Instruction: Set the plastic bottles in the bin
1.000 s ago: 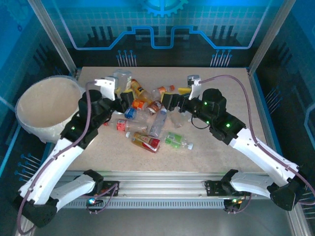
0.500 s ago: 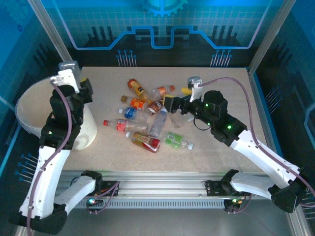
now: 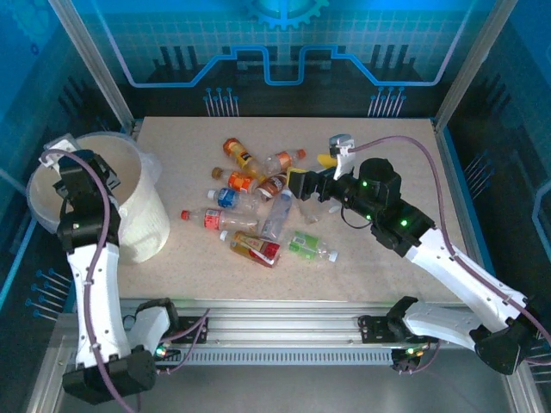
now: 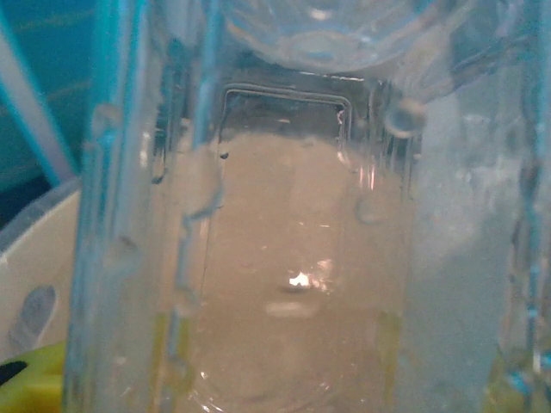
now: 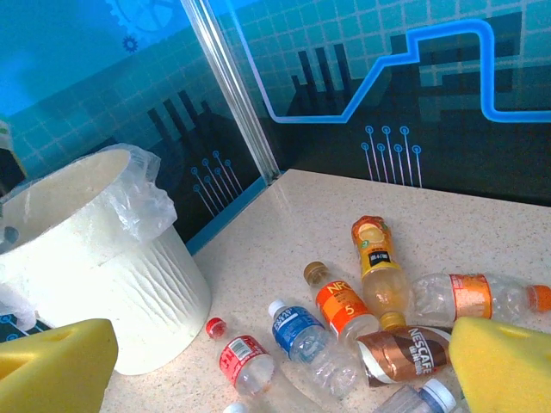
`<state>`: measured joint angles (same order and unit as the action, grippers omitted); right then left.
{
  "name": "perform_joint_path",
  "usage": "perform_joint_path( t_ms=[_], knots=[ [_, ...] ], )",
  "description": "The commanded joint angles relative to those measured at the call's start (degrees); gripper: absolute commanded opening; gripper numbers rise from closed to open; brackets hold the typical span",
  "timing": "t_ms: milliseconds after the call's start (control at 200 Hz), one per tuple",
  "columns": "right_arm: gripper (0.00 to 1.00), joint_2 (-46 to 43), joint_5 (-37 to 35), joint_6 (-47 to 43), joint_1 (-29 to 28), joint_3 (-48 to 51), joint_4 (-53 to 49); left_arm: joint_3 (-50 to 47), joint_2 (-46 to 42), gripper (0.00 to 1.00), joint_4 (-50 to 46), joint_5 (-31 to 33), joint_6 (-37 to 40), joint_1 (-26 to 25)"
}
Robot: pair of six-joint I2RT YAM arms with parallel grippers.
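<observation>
My left gripper (image 3: 71, 165) hangs over the left side of the bin (image 3: 145, 225), a cream-white bucket with a clear liner. It is shut on a clear plastic bottle (image 4: 293, 258), which sits right against the left wrist camera, with the bin's inside showing through it. Several plastic bottles lie in a pile mid-table: an orange one (image 3: 237, 155), a red-label one (image 3: 211, 218), a blue-label one (image 5: 310, 331) and a green one (image 3: 310, 245). My right gripper (image 3: 297, 185) hovers open just right of the pile, its yellow pads (image 5: 504, 366) apart with nothing between them.
The bin (image 5: 112, 284) stands at the table's left edge. A brown Nescafe bottle (image 5: 409, 353) and an orange-label NR bottle (image 5: 343, 308) lie close under my right gripper. Metal frame posts and blue panels wall the table.
My left arm has swung from the bottle pile leftward to above the bin, carrying the clear bottle. The right arm has barely moved.
</observation>
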<state>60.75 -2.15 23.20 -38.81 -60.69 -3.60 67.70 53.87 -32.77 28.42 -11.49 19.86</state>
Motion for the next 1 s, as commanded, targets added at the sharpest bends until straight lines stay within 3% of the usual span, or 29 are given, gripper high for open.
perform_joint_path(
  t_ms=[0, 190, 565, 995],
  knots=[
    [1.00, -0.3, 0.8, -1.3, 0.8, -1.4, -1.2, -1.9, 2.9, 0.40, 0.6, -6.3, -4.7, 4.9],
    [1.00, -1.0, -0.8, -0.7, 0.9, -0.7, -1.4, -1.9, 9.1, 0.43, 1.6, -17.0, -8.9, 10.7],
    [1.00, -1.7, 0.5, 0.7, 1.2, 0.1, -1.6, -3.9, 16.7, 0.58, 2.3, -18.5, -12.9, 10.9],
    [1.00, -3.1, 1.1, 2.3, 1.7, 3.6, -0.3, -5.4, 16.3, 0.71, 4.3, -24.6, -13.8, 10.8]
  ],
)
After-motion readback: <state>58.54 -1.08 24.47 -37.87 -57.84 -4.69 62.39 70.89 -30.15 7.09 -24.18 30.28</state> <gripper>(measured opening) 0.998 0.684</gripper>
